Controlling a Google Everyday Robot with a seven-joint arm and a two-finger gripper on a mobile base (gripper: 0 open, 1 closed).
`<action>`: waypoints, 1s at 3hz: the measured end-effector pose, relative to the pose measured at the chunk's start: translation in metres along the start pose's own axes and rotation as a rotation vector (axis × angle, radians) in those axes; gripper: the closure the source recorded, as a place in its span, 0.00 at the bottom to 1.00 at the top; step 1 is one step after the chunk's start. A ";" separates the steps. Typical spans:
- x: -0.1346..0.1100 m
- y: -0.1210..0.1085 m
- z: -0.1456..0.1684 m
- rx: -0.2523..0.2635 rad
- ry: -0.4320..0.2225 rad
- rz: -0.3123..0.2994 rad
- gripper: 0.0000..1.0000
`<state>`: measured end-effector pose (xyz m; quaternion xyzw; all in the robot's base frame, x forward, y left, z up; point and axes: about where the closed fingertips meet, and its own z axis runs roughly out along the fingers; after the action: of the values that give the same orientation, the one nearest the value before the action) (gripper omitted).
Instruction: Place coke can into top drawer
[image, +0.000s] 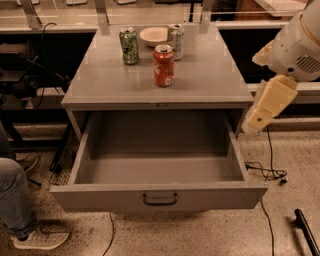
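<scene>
The coke can (163, 65), red-orange with a silver top, stands upright on the grey cabinet top (210, 82), near its middle. The top drawer (159, 196) below is pulled fully out and its grey inside is bare. A small dark handle sits at the centre of its front panel. My arm's cream link (267, 102) hangs at the right, beside the drawer's right rear corner and well away from the can. The gripper is open at the right of the camera view.
A green can (129, 45), a silver-white can (176, 41) and a pale bowl (154, 35) stand behind the coke can. A person's leg and shoe (25, 220) are at the lower left. Cables lie on the floor, and a dark bar (306, 231) is at the lower right.
</scene>
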<state>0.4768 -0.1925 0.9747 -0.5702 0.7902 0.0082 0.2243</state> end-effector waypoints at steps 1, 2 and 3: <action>-0.038 -0.036 0.031 -0.010 -0.214 0.105 0.00; -0.089 -0.080 0.063 0.025 -0.423 0.216 0.00; -0.082 -0.069 0.060 0.003 -0.390 0.193 0.00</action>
<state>0.5802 -0.1266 0.9679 -0.4790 0.7830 0.1387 0.3718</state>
